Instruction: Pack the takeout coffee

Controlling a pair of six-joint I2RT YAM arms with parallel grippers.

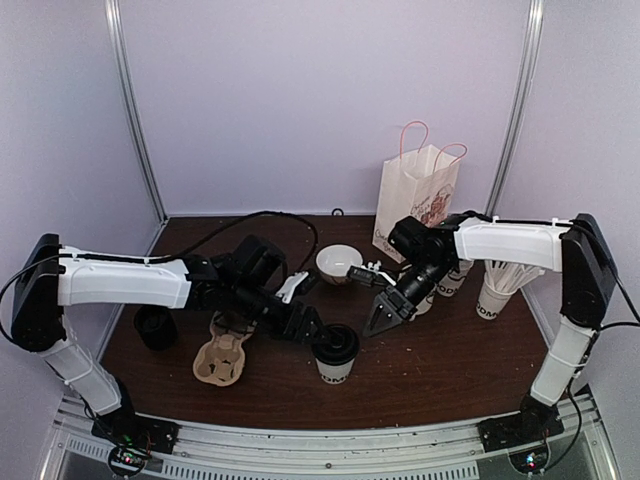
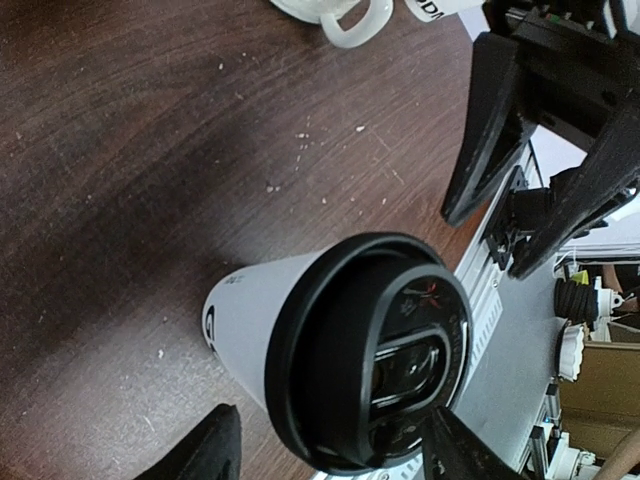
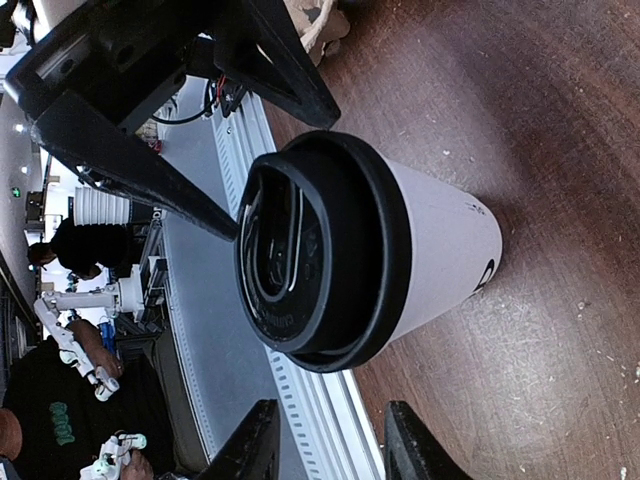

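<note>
One takeout coffee cup [image 1: 335,353], white with a black lid, stands upright on the brown table between the two arms. In the left wrist view its lid [image 2: 370,350] fills the lower middle. My left gripper [image 2: 330,462] is open, with a finger on each side of the lid and a gap still showing on the left side. My right gripper [image 3: 330,445] is open with nothing between its fingers, just short of the same cup [image 3: 440,240]. From above, the left gripper [image 1: 305,325] is at the cup's left and the right gripper [image 1: 385,315] hangs to its upper right.
A brown cardboard cup carrier [image 1: 222,355] lies left of the cup. A white paper bag [image 1: 415,195] with pink handles stands at the back. A white mug [image 2: 345,20], a stack of white cups [image 1: 495,290] and a black object [image 1: 155,326] are also on the table.
</note>
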